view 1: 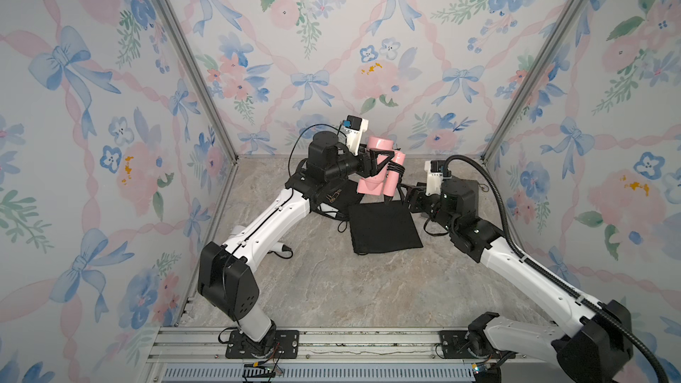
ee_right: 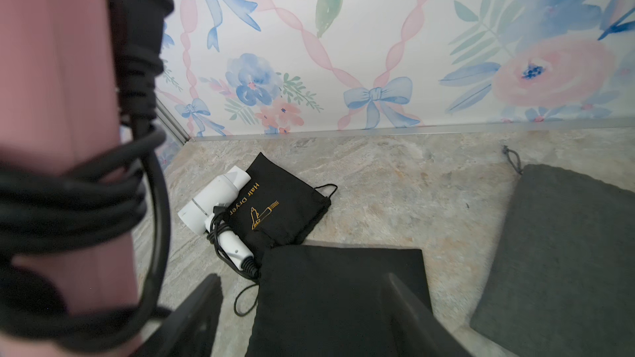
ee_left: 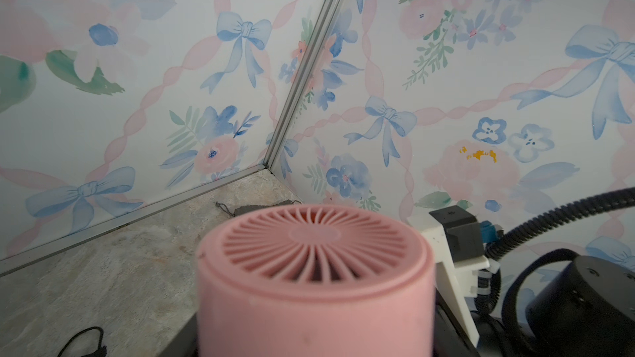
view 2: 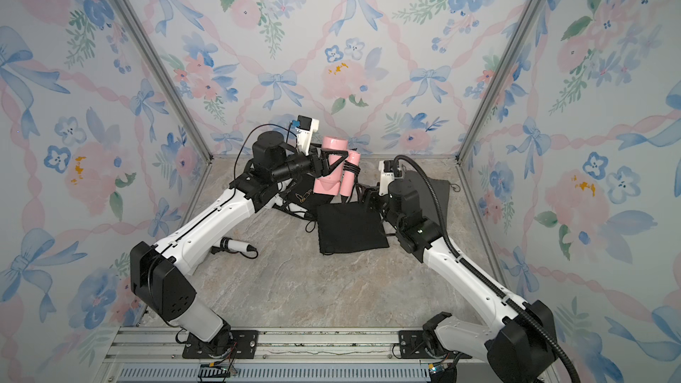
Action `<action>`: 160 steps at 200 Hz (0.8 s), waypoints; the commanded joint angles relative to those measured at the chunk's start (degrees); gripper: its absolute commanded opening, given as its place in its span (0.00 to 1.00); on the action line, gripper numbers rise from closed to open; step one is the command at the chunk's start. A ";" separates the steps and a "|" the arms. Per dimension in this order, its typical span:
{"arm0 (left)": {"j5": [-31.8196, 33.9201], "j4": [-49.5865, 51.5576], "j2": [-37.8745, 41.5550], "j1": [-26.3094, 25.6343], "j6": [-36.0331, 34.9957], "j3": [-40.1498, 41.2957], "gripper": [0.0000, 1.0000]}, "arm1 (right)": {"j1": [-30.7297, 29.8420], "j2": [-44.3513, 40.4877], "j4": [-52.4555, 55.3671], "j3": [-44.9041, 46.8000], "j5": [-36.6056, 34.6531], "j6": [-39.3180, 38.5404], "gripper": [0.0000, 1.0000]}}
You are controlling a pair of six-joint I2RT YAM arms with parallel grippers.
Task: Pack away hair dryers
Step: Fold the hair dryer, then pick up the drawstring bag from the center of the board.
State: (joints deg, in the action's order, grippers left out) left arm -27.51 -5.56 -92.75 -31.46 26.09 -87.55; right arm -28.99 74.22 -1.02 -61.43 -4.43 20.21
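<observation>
Left fingers around pink hair dryer, right fingers spread just beside

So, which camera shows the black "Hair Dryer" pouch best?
The right wrist view: the printed pouch lies almost fully visible, lettering readable. In both top views the left arm hides most of it. I cannot find it in the left wrist view.

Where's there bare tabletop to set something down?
Widest: marble between the plain black cloth pouch and front aluminium rail. Smaller: back-wall strip between the gold-printed black pouch and grey cloth pouch. Crowded: around the white plastic hair dryer beside the printed pouch.
</observation>
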 commanded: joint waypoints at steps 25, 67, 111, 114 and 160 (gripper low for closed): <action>-0.62 -3.76 -0.67 0.58 2.40 -1.05 0.10 | 3.29 -9.25 -6.88 7.15 8.98 -2.12 0.80; -2.70 -5.24 -1.52 0.56 4.03 -1.51 0.10 | 5.08 -9.07 -19.11 8.93 22.38 2.55 0.82; -4.61 -6.73 -1.22 0.61 5.29 -1.57 0.10 | 5.69 -2.54 -27.36 5.90 29.10 7.84 0.83; -4.72 -6.86 -1.10 0.60 5.40 -1.52 0.10 | 5.74 -2.12 -27.65 5.70 29.12 8.04 0.83; -6.04 -8.47 -0.57 0.51 6.72 -0.83 0.10 | 6.12 3.74 -36.32 4.14 31.67 12.79 0.82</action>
State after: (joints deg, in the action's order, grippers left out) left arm -31.55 -8.73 -94.48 -31.09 31.14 -87.55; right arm -23.51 75.24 -28.84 -55.07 24.25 29.26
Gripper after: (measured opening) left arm 0.645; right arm 0.827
